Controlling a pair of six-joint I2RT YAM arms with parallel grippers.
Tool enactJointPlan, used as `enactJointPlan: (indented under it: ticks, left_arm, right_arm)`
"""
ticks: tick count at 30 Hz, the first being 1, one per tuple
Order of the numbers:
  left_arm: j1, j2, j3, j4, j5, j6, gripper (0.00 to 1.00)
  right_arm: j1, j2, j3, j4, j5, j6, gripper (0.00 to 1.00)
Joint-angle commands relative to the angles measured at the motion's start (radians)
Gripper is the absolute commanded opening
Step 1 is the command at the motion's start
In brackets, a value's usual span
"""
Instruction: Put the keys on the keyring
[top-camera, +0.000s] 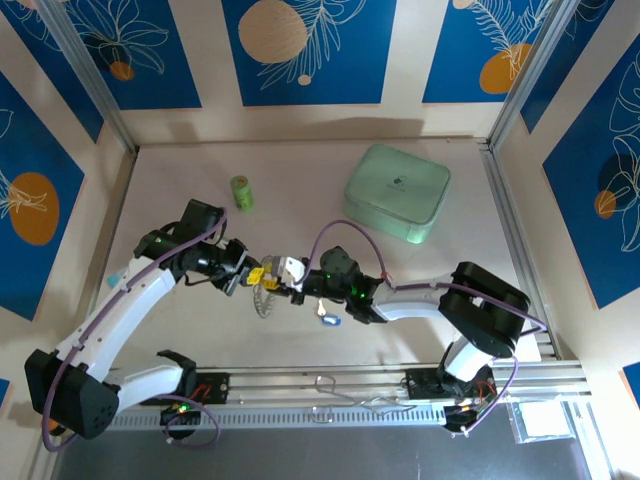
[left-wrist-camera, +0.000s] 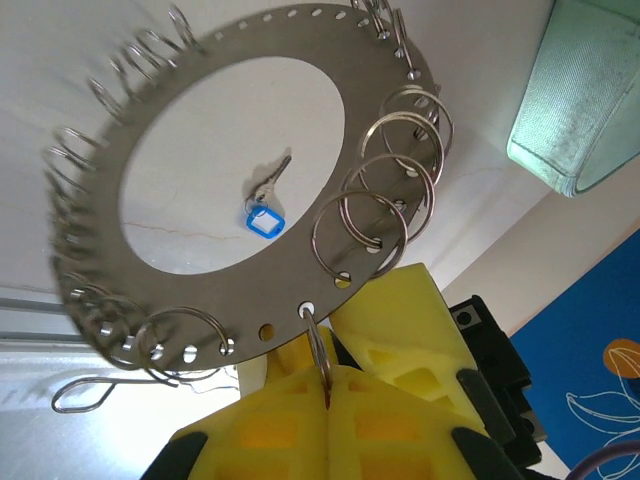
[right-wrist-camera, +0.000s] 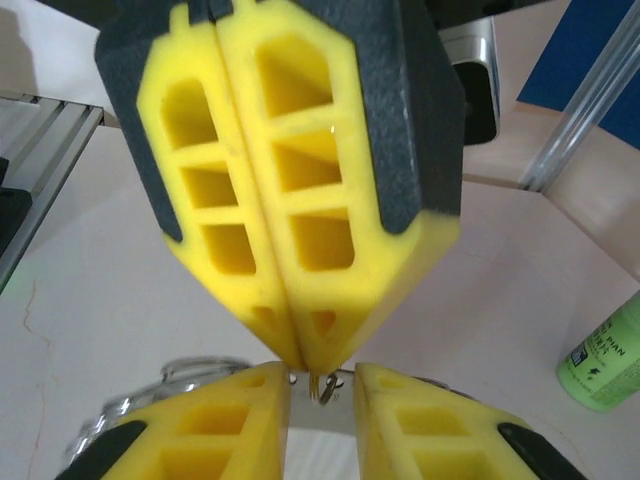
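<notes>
Over the table (top-camera: 300, 170), the left gripper (left-wrist-camera: 325, 392) is pressed together on one split ring (left-wrist-camera: 316, 345) at the rim of the keyring (left-wrist-camera: 300, 45). The right gripper (right-wrist-camera: 322, 392), fingers spread, flanks that ring. The blue-tagged key (left-wrist-camera: 265, 220) lies on the table beneath, apart from both.

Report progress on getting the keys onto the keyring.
Done: the left gripper holds the keyring up off the table, shut on one split ring at its edge. In hand: the right gripper stands open around that same ring. Left: the blue-tagged key lies loose on the table, not yet threaded on.
</notes>
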Motion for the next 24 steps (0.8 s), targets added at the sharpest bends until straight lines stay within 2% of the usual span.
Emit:
enactJointPlan:
  ticks: [1,6,9,12,14,16,18,21,24]
  left_arm:
    - [-0.006,-0.019,-0.007,-0.006,0.024,-0.073,0.0]
    - [-0.006,-0.039,-0.025,0.026,0.031,-0.075,0.0]
    - [0.004,-0.086,-0.07,0.142,-0.006,-0.065,0.43]
    - [0.033,-0.159,-0.114,0.267,-0.119,-0.014,0.6]
    - [0.048,-0.203,-0.148,0.399,-0.203,0.063,0.68]
    - [0.061,-0.244,-0.185,0.544,-0.268,0.223,0.71]
    - [0.062,-0.283,-0.222,0.684,-0.306,0.45,0.72]
    - [0.062,-0.321,-0.257,0.803,-0.305,0.796,0.74]
    - [0.063,-0.329,-0.267,0.82,-0.237,1.131,0.72]
  right_arm:
    - [0.009,0.015,0.039,0.048,0.019,-0.016,0.19]
    - [0.01,0.019,0.043,0.044,0.032,-0.021,0.0]
    - [0.004,0.003,0.035,0.042,0.029,-0.02,0.0]
    - [-0.012,-0.038,0.019,0.0,-0.004,-0.006,0.0]
    - [-0.035,-0.078,0.011,-0.054,-0.056,0.005,0.0]
    - [-0.055,-0.12,0.009,-0.123,-0.108,0.009,0.0]
    - [-0.075,-0.163,0.012,-0.195,-0.153,0.004,0.0]
    - [-0.113,-0.23,0.029,-0.323,-0.234,-0.003,0.0]
    - [-0.152,-0.283,0.044,-0.433,-0.302,-0.017,0.0]
